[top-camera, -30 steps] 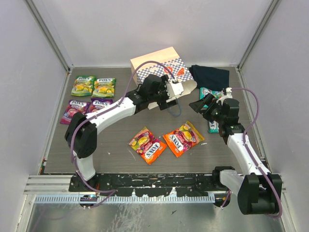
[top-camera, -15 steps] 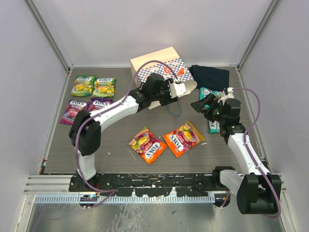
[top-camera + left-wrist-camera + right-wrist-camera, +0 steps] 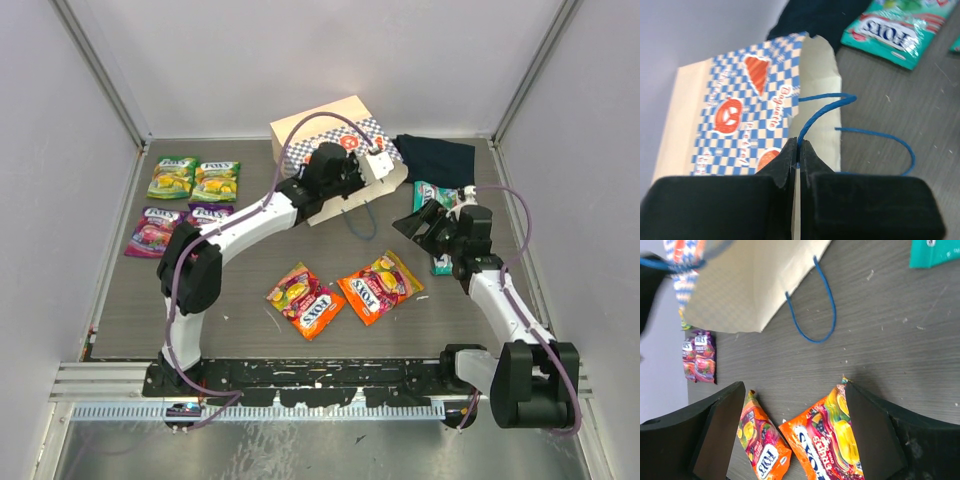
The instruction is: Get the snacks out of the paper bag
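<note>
Kraft paper bag is lying on its side at the far middle of the table, mouth facing the near side, slightly right, beside the navy cloth. Left gripper, wide open a second ago, is now pinching shut on the blue string handle at the mouth edge. With the bag anchored, lifting or tipping it looks likely next. Whether anything is remaining inside, cannot tell. Right gripper is hovering over the table, jaws spread, gripping nothing, near the teal pouch. Already out: orange pouches lying near-middle, green-yellow pouches and purple pouches sitting far left.
</note>
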You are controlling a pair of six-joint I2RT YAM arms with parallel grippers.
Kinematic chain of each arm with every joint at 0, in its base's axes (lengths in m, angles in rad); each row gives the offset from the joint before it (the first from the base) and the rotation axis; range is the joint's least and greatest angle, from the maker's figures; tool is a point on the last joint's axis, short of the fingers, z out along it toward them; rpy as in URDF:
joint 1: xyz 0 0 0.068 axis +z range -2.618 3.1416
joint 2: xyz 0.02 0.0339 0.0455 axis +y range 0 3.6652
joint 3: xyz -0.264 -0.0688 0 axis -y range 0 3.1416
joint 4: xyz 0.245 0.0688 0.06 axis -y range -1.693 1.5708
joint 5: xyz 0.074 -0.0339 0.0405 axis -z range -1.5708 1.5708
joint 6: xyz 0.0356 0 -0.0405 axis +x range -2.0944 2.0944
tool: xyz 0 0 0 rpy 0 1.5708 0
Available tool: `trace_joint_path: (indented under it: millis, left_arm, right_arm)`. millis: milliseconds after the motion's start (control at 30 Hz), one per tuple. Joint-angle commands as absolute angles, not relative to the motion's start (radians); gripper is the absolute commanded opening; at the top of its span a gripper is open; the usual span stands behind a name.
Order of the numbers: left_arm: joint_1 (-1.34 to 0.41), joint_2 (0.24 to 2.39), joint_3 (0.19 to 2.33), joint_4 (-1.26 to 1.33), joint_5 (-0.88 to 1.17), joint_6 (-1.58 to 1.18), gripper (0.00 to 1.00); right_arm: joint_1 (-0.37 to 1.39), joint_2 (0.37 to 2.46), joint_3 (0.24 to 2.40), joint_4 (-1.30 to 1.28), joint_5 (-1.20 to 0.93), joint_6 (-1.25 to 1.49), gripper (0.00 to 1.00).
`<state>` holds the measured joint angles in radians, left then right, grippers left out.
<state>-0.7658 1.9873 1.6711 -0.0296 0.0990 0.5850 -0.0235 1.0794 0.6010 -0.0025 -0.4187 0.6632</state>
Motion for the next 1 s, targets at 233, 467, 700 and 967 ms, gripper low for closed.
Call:
trace_joint_path:
  millis: [233, 467, 700, 967]
  left_arm:
    - [-0.757, 1.926, 1.865, 0.038, -0.026, 0.546, 0.0]
    - [-0.756, 1.912, 1.858, 0.015, -0.03, 0.583, 0.0]
    - [-0.745, 1.911, 1.865, 0.021, -0.028, 0.583, 0.0]
    - [-0.69, 1.901, 1.9, 0.023, 0.007, 0.51, 0.0]
  right_arm:
    - [0.138, 1.218, 0.689, 0.023, -0.269, 0.641, 0.86]
    - [0.169, 1.33, 0.742, 0.039, -0.237, 0.64, 0.86]
    - [0.167, 1.333, 0.752, -0.001, -0.121, 0.592, 0.89]
    - [0.145, 1.376, 0.708, 0.123, -0.148, 0.607, 0.89]
